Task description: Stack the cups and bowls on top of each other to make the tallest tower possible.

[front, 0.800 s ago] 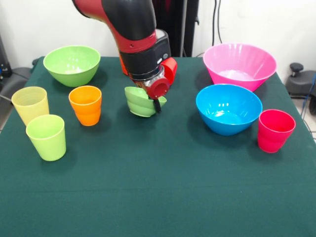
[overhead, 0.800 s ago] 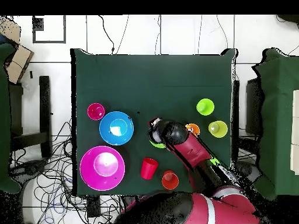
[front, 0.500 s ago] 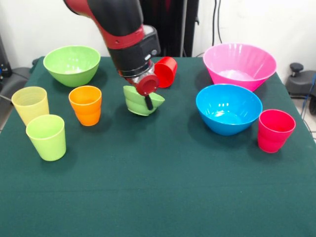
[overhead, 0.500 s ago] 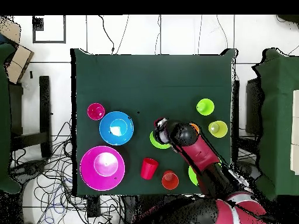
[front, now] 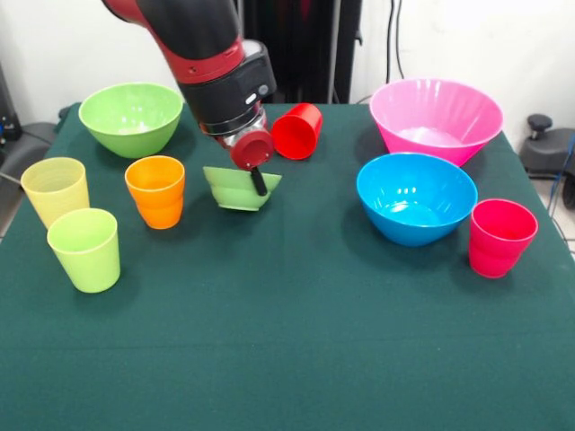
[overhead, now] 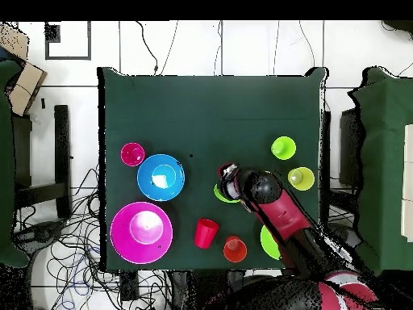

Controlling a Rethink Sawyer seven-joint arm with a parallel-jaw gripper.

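Note:
My gripper is shut on the rim of the small light green bowl, which is held tilted just right of an orange cup. One black finger reaches down outside the bowl. In the overhead view the gripper covers most of that bowl. A red cup lies on its side behind the bowl. The large green bowl, yellow cup and lime cup stand on the left. The pink bowl, blue bowl and pinkish-red cup stand on the right.
In the overhead view a second orange cup stands near the table edge beside the red cup. The arm hides part of the large green bowl. Cables lie on the floor around the table.
The arm has carried the small green bowl leftward in the front view, toward the orange cup. The bowl is still tilted, and the red cup behind it is now uncovered.

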